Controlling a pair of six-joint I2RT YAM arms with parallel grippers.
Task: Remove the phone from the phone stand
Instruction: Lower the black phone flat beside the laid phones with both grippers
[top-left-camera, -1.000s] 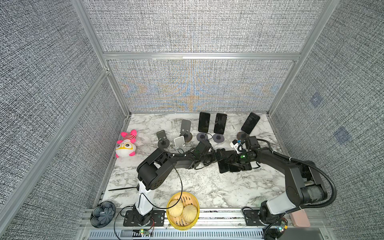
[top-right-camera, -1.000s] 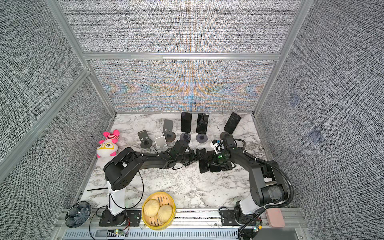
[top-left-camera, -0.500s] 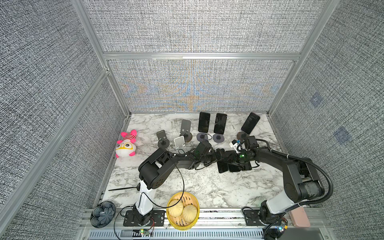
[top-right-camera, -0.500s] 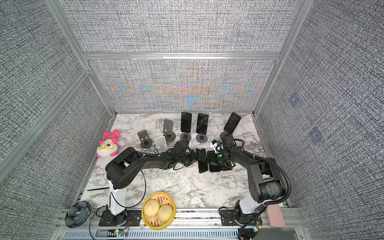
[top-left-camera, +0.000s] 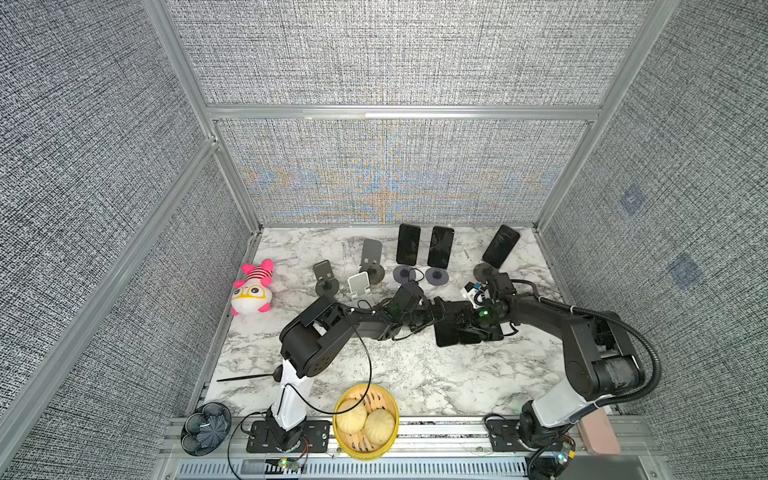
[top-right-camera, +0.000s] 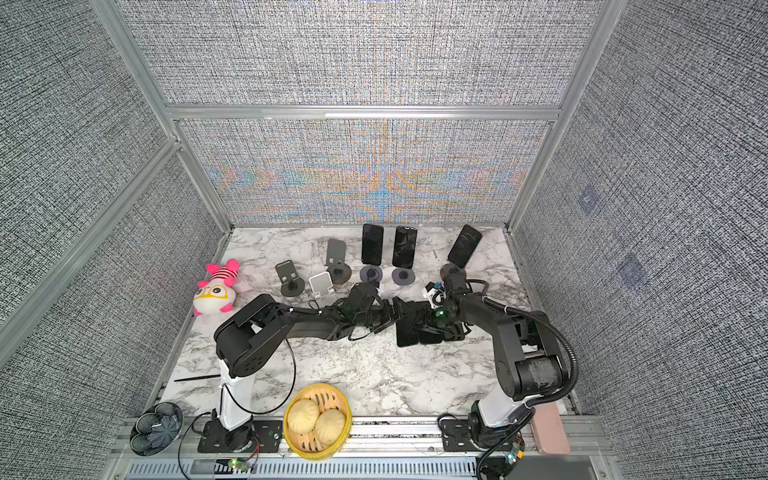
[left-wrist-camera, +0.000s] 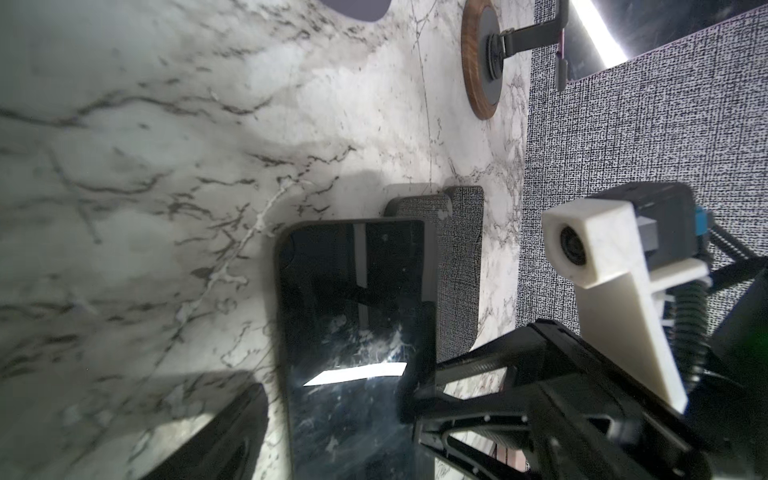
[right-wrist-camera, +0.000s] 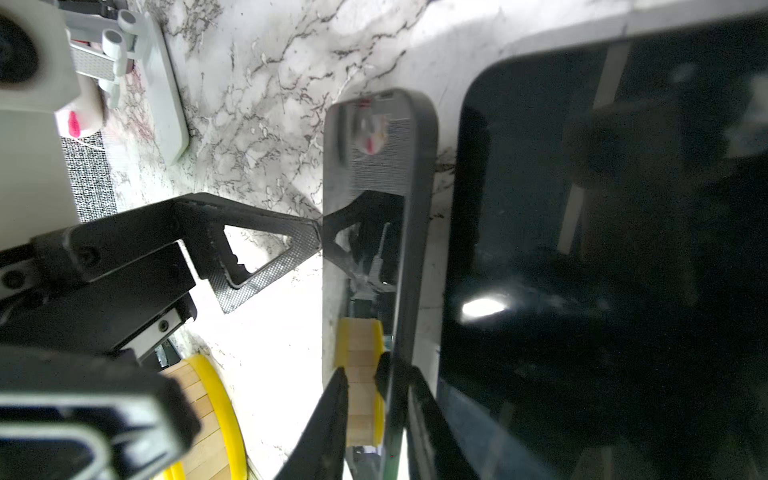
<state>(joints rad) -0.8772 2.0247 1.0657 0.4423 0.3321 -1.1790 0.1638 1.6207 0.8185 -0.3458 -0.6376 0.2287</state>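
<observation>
Three black phones rest on phone stands at the back: one (top-left-camera: 408, 244), a second (top-left-camera: 440, 247) and a tilted third (top-left-camera: 500, 246). Three empty stands (top-left-camera: 324, 276) stand to their left. Both grippers meet mid-table. My right gripper (top-left-camera: 463, 328) (right-wrist-camera: 374, 374) straddles a black phone (top-left-camera: 446, 338) (right-wrist-camera: 374, 199), seen almost edge-on in the right wrist view. Its jaws are slightly parted, with a gap on the screen side. My left gripper (top-left-camera: 440, 311) is open wide, and one of its fingertips (right-wrist-camera: 309, 237) touches that phone's screen (left-wrist-camera: 353, 311).
More phones (top-left-camera: 471, 334) (right-wrist-camera: 602, 249) lie flat right beside the straddled one. A pink plush toy (top-left-camera: 253, 291) sits at the left. A yellow steamer basket (top-left-camera: 388, 401) with buns stands at the front edge, with a black stick (top-left-camera: 245, 377) and a dark dish (top-left-camera: 206, 428) nearby.
My right gripper's jaws have parted slightly from the phone they were shut on. Both arms have barely shifted.
</observation>
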